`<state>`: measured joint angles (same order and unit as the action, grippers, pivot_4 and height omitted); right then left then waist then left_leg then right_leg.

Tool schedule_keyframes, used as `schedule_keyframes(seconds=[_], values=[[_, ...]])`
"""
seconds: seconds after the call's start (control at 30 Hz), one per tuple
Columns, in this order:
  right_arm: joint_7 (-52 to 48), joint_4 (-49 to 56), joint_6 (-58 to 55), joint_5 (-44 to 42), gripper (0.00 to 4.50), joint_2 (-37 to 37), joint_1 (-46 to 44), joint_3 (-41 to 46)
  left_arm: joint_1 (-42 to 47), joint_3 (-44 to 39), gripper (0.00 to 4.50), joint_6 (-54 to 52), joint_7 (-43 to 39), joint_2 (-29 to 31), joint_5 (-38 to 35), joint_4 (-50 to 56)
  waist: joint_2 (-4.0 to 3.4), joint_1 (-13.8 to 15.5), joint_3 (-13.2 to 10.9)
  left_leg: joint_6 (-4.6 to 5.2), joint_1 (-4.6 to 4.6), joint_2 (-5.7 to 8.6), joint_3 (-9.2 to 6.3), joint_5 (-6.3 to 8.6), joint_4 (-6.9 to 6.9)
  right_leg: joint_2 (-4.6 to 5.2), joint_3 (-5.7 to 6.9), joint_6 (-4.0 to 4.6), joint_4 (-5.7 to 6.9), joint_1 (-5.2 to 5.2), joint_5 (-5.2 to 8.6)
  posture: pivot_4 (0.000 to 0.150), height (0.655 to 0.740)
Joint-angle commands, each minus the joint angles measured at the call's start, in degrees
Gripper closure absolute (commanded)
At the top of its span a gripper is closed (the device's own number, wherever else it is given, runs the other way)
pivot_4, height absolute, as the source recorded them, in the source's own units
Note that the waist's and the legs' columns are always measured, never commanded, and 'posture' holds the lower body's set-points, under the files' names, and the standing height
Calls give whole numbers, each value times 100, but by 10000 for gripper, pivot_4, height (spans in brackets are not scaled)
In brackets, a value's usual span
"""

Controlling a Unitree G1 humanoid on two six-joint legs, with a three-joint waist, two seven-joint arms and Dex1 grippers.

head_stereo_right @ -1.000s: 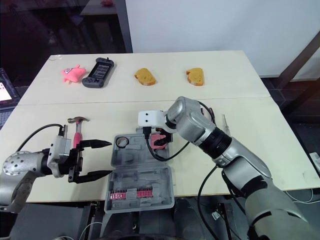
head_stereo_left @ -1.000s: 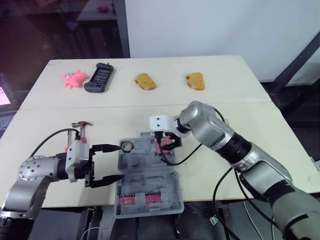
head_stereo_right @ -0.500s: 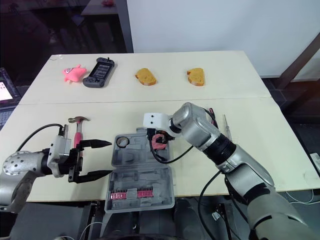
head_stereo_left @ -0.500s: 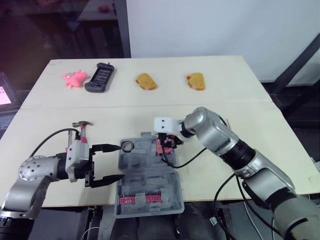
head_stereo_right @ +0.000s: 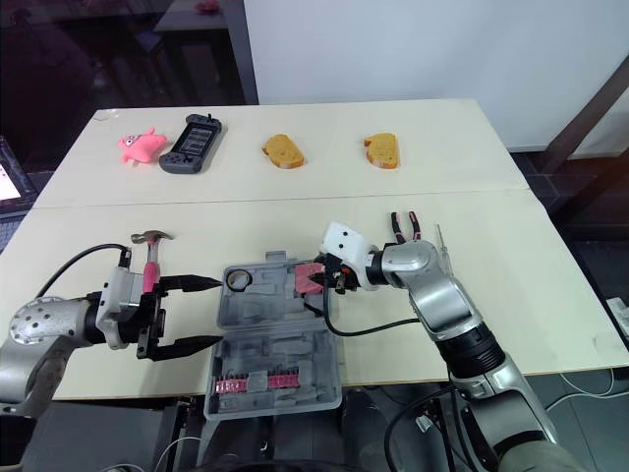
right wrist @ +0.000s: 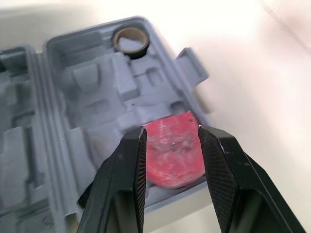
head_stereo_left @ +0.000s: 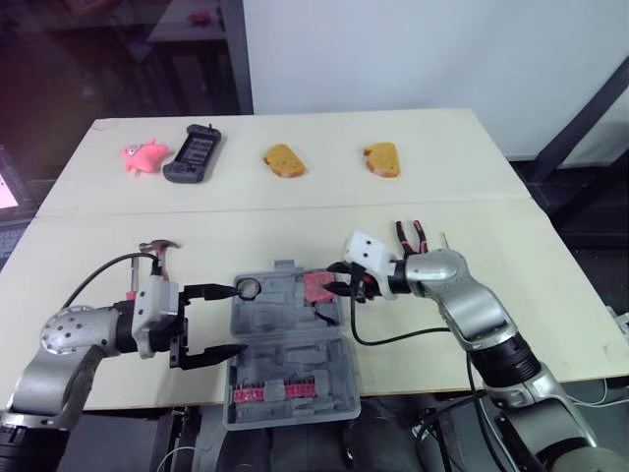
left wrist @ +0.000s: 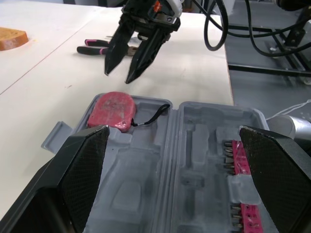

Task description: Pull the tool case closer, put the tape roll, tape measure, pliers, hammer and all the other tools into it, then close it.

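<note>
The grey tool case (head_stereo_left: 290, 344) lies open at the table's near edge. A tape roll (head_stereo_left: 249, 288) sits in its far left pocket. The red tape measure (head_stereo_left: 317, 286) rests in the far right corner, also seen in the left wrist view (left wrist: 112, 109). My right gripper (head_stereo_left: 341, 291) hovers open just right of the tape measure, holding nothing. My left gripper (head_stereo_left: 236, 319) stands wide open at the case's left side. The hammer (head_stereo_left: 157, 254) lies left of the case. Pink-handled pliers (head_stereo_left: 410, 234) and a thin screwdriver (head_stereo_right: 439, 241) lie behind my right arm.
Along the far edge lie a pink toy (head_stereo_left: 140, 155), a black game controller (head_stereo_left: 193, 153) and two bread pieces (head_stereo_left: 284, 160) (head_stereo_left: 381, 159). Red bit holders (head_stereo_left: 270, 392) sit in the case's near half. Cables hang off both wrists.
My right gripper let go of the tape measure in the case and drew back to the right. The left arm stayed put.
</note>
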<state>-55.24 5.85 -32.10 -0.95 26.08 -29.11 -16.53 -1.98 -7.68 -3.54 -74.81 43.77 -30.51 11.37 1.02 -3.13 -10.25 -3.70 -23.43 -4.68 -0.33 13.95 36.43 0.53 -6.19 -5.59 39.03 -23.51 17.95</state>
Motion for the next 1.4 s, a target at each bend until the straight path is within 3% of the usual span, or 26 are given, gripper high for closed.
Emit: schedule_keyframes(seconds=[0.03,0.47,0.9,1.03,1.23,1.4], values=[[145,-142,260,-64,27193,-85,-39,10,7,-36,0,28,-8,12,-36,81,0,0,0,0,0,0,0,0,0,0,0,0,0,0,0,1500,7400],[350,-823,199,171,27193,-153,-50,-527,-37,-54,0,47,1,28,-18,98,0,1,0,0,0,0,0,0,0,0,-1,0,0,0,0,1500,7400],[402,-1279,-1762,258,27193,-183,-183,-1052,8,-44,0,42,-7,37,-20,108,20,59,18,0,13,2,-2,0,5,1,0,2,0,18,1,1500,7400],[437,-1419,-1891,241,27193,-207,-210,-1094,18,-47,0,18,-3,45,-34,129,38,67,41,0,16,2,-4,0,4,2,2,4,-1,23,4,1500,7400],[461,-1310,-1781,134,27193,-367,-309,-996,43,-39,0,12,5,46,-21,108,47,55,56,0,20,1,-3,0,3,2,1,15,-3,27,10,1500,7400],[351,-609,-1437,-139,27193,-312,-400,-641,59,-59,0,25,9,54,-5,60,43,52,55,0,18,1,-4,0,-3,1,1,4,-3,22,4,1500,7400]])
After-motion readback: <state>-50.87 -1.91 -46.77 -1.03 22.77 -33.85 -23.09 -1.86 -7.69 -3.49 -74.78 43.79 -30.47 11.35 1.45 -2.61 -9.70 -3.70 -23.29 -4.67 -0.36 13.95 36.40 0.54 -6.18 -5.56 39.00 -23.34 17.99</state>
